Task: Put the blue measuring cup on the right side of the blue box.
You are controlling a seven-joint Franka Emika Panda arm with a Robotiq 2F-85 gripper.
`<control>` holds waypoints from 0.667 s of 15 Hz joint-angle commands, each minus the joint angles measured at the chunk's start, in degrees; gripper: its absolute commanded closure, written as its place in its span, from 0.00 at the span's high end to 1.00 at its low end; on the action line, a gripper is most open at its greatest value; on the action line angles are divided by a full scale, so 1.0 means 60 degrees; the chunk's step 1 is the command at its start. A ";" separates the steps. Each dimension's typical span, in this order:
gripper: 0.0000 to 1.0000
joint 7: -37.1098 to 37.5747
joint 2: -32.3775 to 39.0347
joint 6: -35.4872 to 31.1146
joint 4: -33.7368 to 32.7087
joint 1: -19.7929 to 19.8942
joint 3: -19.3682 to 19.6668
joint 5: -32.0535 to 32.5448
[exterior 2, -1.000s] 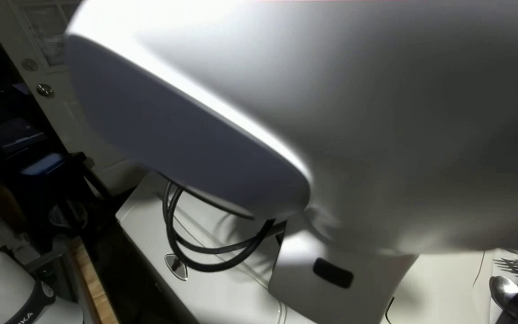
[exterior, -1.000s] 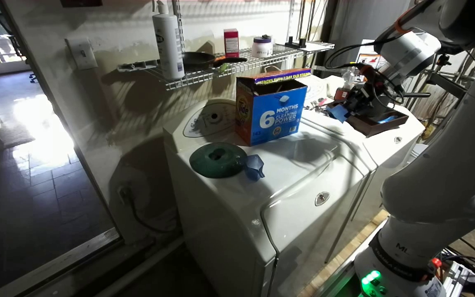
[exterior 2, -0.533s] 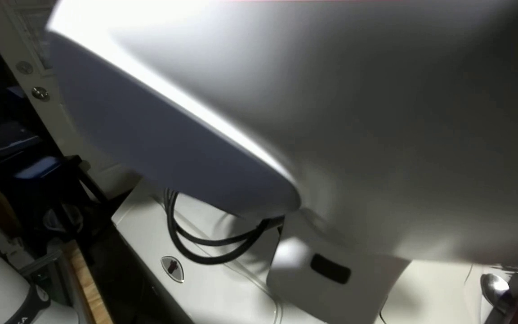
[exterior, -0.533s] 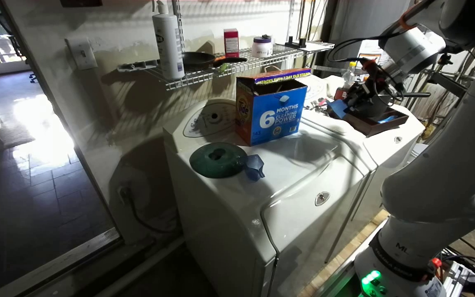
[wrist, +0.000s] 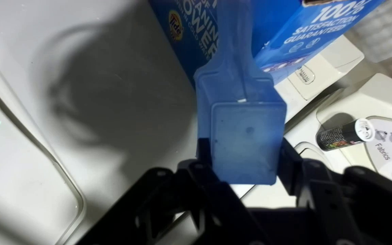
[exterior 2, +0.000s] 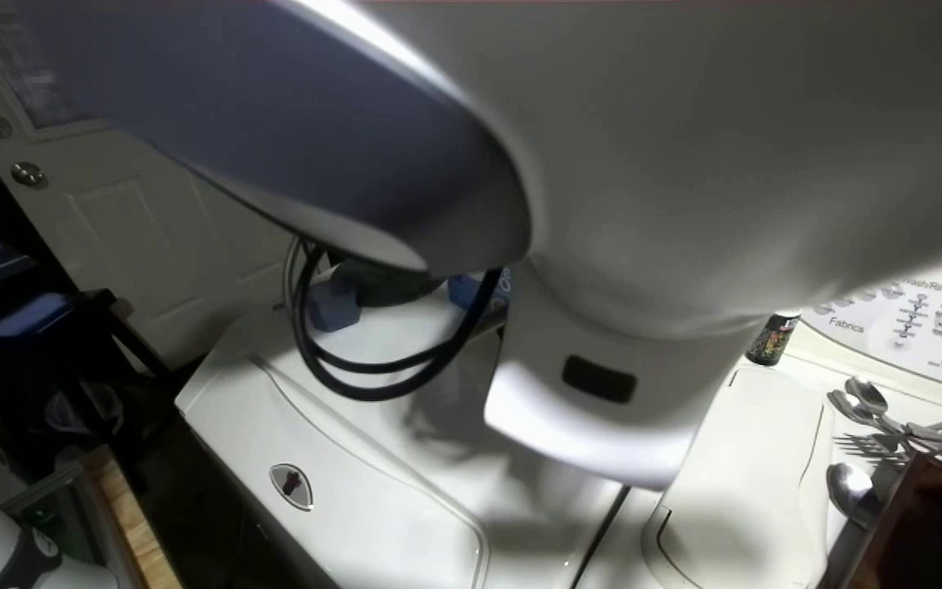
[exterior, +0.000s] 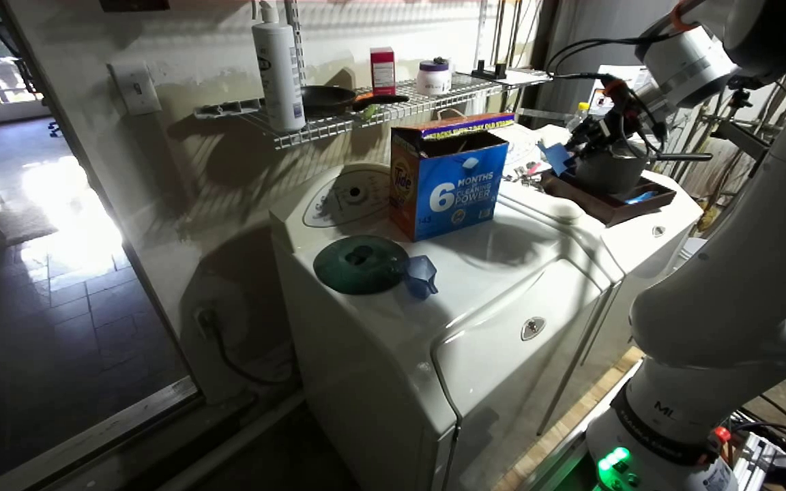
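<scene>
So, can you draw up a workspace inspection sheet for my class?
Surface: glossy white appliance top, partly shadowed.
Job's things: translucent blue plastic measuring cup, raised; upright blue cardboard box, top open.
Clutter: dark green round disc; second translucent blue cup beside it; dark brown tray.
Black two-fingered claw: shut on the measuring cup.
Black cables: looped beside the white robot arm.
Surroundings: white wire shelf, holding white pump bottle and black frying pan.
</scene>
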State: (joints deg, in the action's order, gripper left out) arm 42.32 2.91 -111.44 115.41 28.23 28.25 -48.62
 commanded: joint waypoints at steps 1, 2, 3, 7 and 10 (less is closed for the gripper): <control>0.24 -0.0124 0.0428 0.0295 -0.0548 -0.0022 -0.0102 -0.0620; 0.24 -0.0122 0.0463 0.0284 -0.0613 -0.0042 -0.0145 -0.0690; 0.24 -0.0098 0.0512 0.0282 -0.0689 -0.0059 -0.0179 -0.0766; 0.24 0.0163 0.0776 0.0265 -0.1102 -0.0133 -0.0294 -0.0985; 0.24 0.0540 0.1042 0.0330 -0.1434 -0.0152 -0.0373 -0.0996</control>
State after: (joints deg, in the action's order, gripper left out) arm 43.24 6.24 -111.43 110.63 27.36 26.26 -52.91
